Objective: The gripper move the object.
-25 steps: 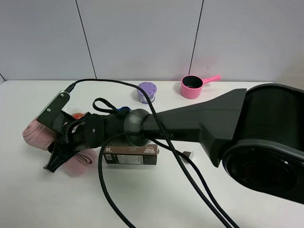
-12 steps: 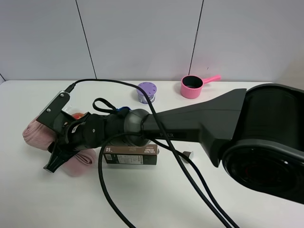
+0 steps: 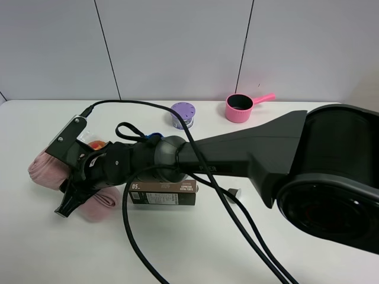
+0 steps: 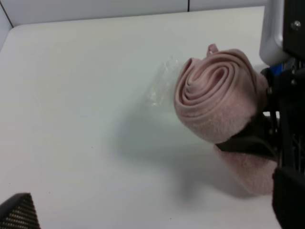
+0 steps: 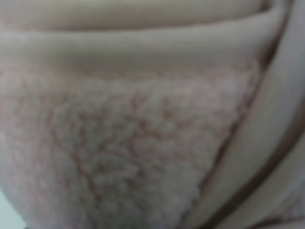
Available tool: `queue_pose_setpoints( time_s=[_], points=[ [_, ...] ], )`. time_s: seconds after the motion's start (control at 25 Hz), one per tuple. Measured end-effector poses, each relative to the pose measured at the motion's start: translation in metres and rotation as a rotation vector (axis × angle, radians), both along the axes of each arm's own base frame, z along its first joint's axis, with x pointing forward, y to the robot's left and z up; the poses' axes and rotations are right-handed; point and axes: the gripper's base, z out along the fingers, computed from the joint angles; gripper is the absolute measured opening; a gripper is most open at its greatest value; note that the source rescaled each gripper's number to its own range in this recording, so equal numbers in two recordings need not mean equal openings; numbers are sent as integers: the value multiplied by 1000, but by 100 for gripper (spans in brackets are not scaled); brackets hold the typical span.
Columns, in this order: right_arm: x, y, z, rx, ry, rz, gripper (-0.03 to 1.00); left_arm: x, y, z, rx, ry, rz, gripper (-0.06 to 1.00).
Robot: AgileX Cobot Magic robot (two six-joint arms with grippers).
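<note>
A rolled pink fleece towel point(image 3: 44, 170) lies at the left of the white table point(image 3: 195, 248). My right arm reaches across from the right, and its gripper point(image 3: 74, 190) is shut at the roll. In the left wrist view the towel point(image 4: 214, 95) shows its spiral end, and a black finger point(image 4: 248, 143) of the right gripper presses into its underside. The right wrist view is filled by pink fleece point(image 5: 128, 119). Both fingertips of the left gripper show, and its jaws are open.
A brown box point(image 3: 163, 193) lies under the arm. An orange object point(image 3: 96, 144) sits behind the towel. A purple container point(image 3: 183, 115) and a pink ladle cup point(image 3: 240, 107) stand at the back. Black cables point(image 3: 136, 236) loop across the front. Clear plastic wrap point(image 4: 159, 88) lies beside the towel.
The right gripper and the towel are in nearly the same place. More of the orange object behind them shows now.
</note>
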Motion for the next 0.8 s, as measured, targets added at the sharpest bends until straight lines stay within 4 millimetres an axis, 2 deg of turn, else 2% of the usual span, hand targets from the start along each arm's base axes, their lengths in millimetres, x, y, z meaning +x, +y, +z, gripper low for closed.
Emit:
queue_pose_setpoints(
  time_s=[0.04, 0.12, 0.2, 0.28, 0.52, 0.6, 0.72, 0.8],
  points=[
    [0, 0, 0, 0, 0, 0, 8, 0, 0, 0, 0, 0, 0, 100],
    [1, 0, 0, 3, -5, -4, 28, 0, 0, 0, 0, 0, 0, 100],
    [2, 0, 1, 10, -15, -12, 41, 0, 0, 0, 0, 0, 0, 100],
    [2, 0, 2, 14, -22, -17, 46, 0, 0, 0, 0, 0, 0, 100],
    [2, 0, 2, 15, -23, -18, 52, 0, 0, 0, 0, 0, 0, 100],
    [2, 0, 2, 15, -22, -19, 62, 0, 0, 0, 0, 0, 0, 100],
    [2, 0, 3, 26, -4, -36, 85, 0, 0, 0, 0, 0, 0, 100],
    [2, 0, 10, 45, 3, -46, 95, 0, 0, 0, 0, 0, 0, 100]
  ],
)
